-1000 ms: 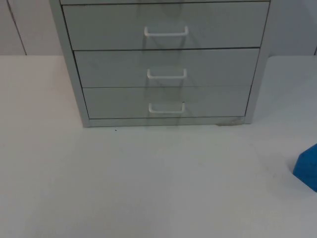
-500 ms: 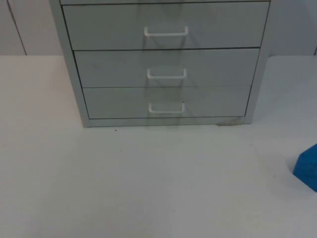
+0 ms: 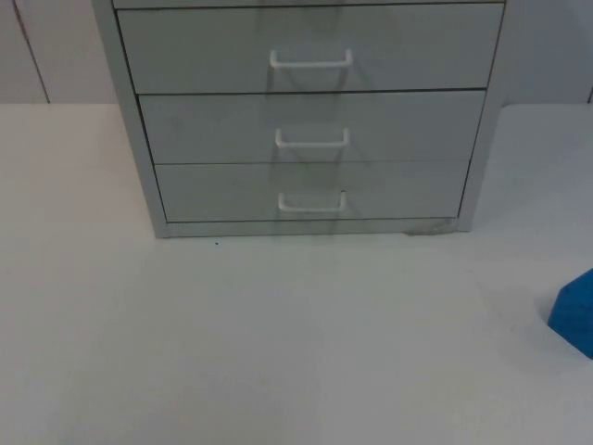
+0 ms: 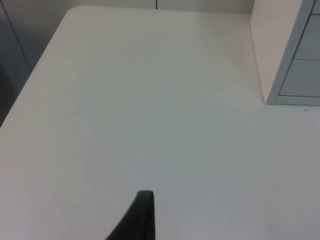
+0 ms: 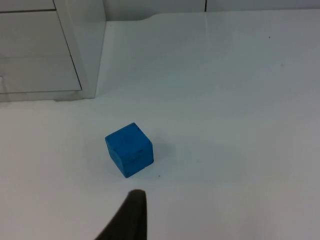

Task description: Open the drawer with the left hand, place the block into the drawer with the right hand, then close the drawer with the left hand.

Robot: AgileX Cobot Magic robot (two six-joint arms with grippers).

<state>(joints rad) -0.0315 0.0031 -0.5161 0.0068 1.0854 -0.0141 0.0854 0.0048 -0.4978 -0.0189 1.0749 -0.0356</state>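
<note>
The grey cabinet is cut off at the upper edge of the top view, so its top and any drawer above the three in sight are hidden. All three drawers sit flush and closed, so whatever lies inside them cannot be seen. Each front carries a white handle: the upper drawer, the middle drawer and the bottom drawer.

The blue block rests on the white worktop, well apart from the cabinet's right front corner. In the top view it is cut by the right edge, with just a part in sight.

The left gripper hangs over bare worktop, off to the cabinet's left side. A single dark fingertip is visible, so whether its jaws are apart or together cannot be told.

The right gripper hangs over the worktop near the block without touching it. Again one fingertip is seen, and the state of its jaws cannot be told.
</note>
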